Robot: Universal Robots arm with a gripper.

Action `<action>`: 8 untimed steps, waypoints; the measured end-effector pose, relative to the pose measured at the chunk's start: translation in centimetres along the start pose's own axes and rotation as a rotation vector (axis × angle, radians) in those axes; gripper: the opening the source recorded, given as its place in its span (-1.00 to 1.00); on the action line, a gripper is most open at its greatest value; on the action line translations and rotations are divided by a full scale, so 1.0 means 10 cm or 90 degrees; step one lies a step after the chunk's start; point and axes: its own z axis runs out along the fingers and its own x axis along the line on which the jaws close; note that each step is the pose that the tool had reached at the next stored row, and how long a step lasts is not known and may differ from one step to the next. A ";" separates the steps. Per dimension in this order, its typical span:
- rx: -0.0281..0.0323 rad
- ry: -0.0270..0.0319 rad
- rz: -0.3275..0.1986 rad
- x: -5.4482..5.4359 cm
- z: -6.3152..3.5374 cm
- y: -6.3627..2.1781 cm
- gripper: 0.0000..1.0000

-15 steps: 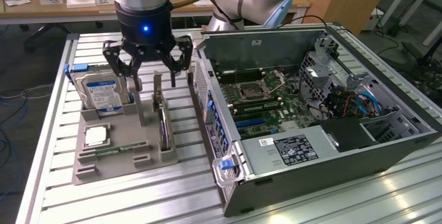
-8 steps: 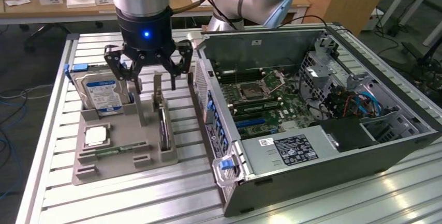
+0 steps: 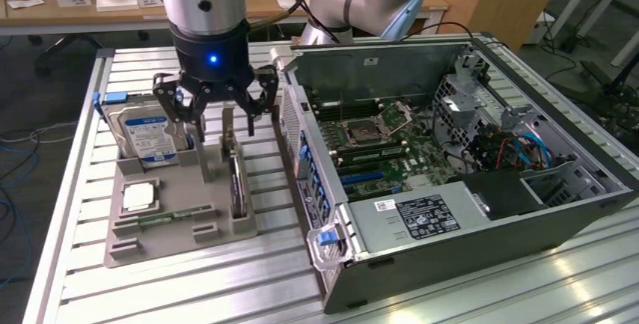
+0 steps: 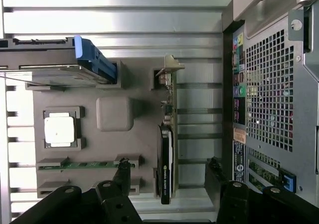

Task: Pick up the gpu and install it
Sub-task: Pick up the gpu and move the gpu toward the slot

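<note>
Since its 2 black fingers stand spread wide with nothing between them, the black pincer [image 3: 221, 131] has hold of nothing. It hangs right above the gpu [image 4: 166, 154], a thin dark circuit card with a silvery metal bracket. That card stands on edge in a slot of the grey moulded plastic tray [image 3: 175, 248], I judge so that fingers can come down on either face. Sharing the tray are an upright silver hard drive with a blue-white label [image 3: 150, 133], a square silver processor [image 3: 140, 195] and a narrow green memory stick [image 3: 175, 218]. Just beside it, the open dark-grey computer tower [image 3: 450, 257] lies on its side on the slatted aluminium table [image 3: 200, 294]. Wooden desks [image 3: 60, 11] stand behind.
</note>
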 end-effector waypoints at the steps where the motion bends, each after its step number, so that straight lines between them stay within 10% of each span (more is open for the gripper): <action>1: 0.0000 0.0000 0.000 0.00 0.014 -0.001 0.41; 8: -0.0002 0.0010 0.000 -0.02 0.065 -0.003 0.41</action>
